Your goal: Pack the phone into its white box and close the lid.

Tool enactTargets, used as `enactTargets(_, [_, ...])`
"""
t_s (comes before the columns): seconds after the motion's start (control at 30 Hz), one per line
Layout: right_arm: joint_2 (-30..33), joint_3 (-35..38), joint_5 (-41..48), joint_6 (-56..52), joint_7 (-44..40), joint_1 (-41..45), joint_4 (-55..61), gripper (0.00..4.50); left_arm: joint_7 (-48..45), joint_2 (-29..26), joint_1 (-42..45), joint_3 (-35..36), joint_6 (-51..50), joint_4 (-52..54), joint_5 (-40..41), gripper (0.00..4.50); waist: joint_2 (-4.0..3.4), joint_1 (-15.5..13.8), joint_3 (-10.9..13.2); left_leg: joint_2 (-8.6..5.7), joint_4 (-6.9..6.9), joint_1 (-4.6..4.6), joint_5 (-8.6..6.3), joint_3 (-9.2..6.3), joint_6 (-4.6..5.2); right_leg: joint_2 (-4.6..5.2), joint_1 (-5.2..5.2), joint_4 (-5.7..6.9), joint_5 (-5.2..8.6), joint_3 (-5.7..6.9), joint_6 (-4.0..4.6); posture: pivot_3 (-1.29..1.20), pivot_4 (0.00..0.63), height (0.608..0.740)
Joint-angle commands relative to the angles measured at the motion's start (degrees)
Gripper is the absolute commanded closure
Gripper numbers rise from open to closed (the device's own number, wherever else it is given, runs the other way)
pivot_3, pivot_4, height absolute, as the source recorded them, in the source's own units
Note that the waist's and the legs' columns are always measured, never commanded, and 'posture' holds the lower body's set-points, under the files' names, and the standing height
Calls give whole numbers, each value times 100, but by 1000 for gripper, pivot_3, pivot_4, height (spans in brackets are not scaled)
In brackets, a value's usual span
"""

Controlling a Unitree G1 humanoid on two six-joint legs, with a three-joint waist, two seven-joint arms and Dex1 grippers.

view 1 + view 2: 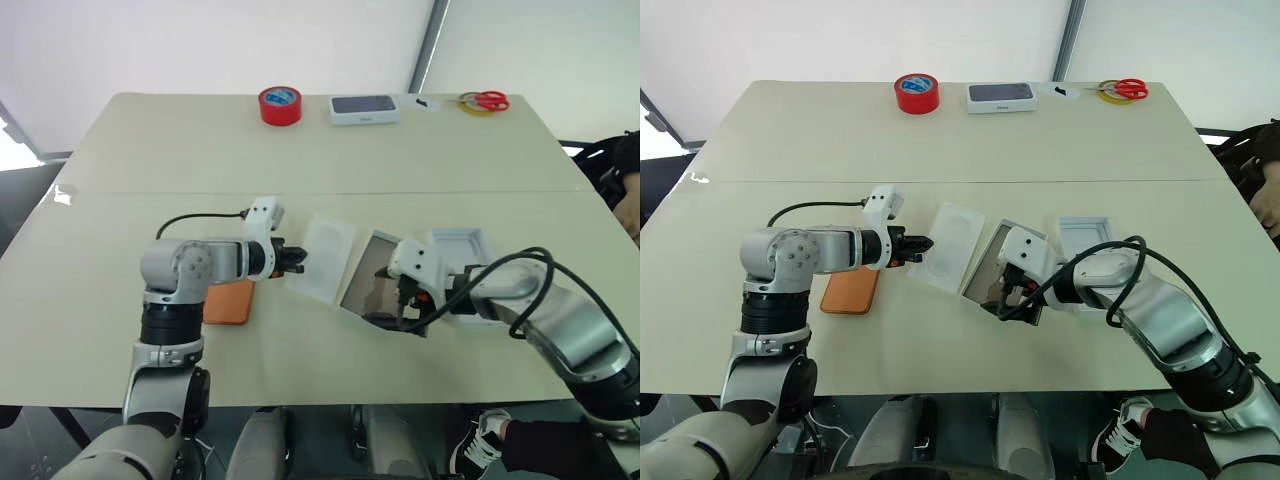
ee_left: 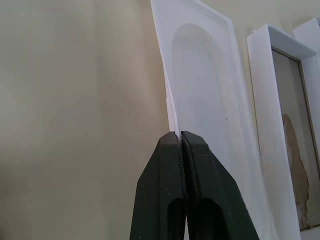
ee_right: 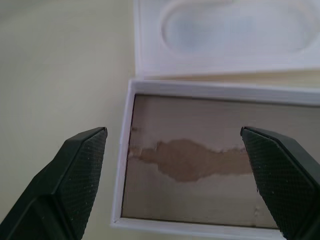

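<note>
While your left gripper (image 2: 180,134) pinches the flat white card (image 2: 210,100), your right gripper (image 3: 175,165) hangs spread above the white box (image 3: 200,165).

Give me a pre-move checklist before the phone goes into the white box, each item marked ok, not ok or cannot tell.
1. White box empty: ok, its brownish floor is bare.
2. Flat white card out of the way: not ok, it lies right beside the box, pinched at its edge by the shut left gripper.
3. Right gripper open: ok, over the box.
4. Phone reachable: cannot tell, the left arm partly covers it.
5. Lid off the box: ok, beside it.
</note>
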State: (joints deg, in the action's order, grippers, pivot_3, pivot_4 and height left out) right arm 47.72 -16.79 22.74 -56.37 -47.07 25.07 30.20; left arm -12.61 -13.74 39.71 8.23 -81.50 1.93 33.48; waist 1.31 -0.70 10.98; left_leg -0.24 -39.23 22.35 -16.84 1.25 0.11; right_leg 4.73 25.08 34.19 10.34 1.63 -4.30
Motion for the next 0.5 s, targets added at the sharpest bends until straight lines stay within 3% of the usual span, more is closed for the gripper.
enactTargets(0.03, [-108, -149, 120, -395, 29, 244, 327, 0, 136, -3, 2, 400, 302, 153, -97, 4472, 0, 0, 0, 0, 0, 0, 0, 0, 0, 0, 0, 0, 0, 0, 0, 0, 150, 732])
enactTargets(0.2, [-302, -543, 89, -956, 180, 490, 305, 0, 282, 112, 73, 1005, 369, 277, 32, 4472, 0, 2, 0, 1, 0, 0, 0, -2, 0, 0, 1, 0, 0, 1, 0, 0, 150, 732])
enactTargets(0.23, [-337, -636, 82, -1111, 228, 561, 287, 260, 287, 91, 79, 1062, 372, 337, 43, 4493, 0, 2, 0, 1, 0, 1, 0, -1, 0, 0, 1, 0, -1, 1, 0, 0, 150, 732])
enactTargets(0.3, [-337, -848, 27, -1302, 281, 673, 279, 907, 290, 44, 74, 1142, 360, 435, 53, 4500, 0, -1, 0, 1, 0, 1, 0, -1, 0, 1, 2, 1, -1, 2, -1, 0, 150, 732])
enactTargets(0.5, [-198, -1268, -226, -1098, 256, 806, 281, 4000, 303, -28, 47, 1317, 334, 561, 43, 4500, 2, -2, -1, -3, 0, 2, 0, -1, -1, 5, 1, -1, -1, 3, 0, 0, 150, 732])
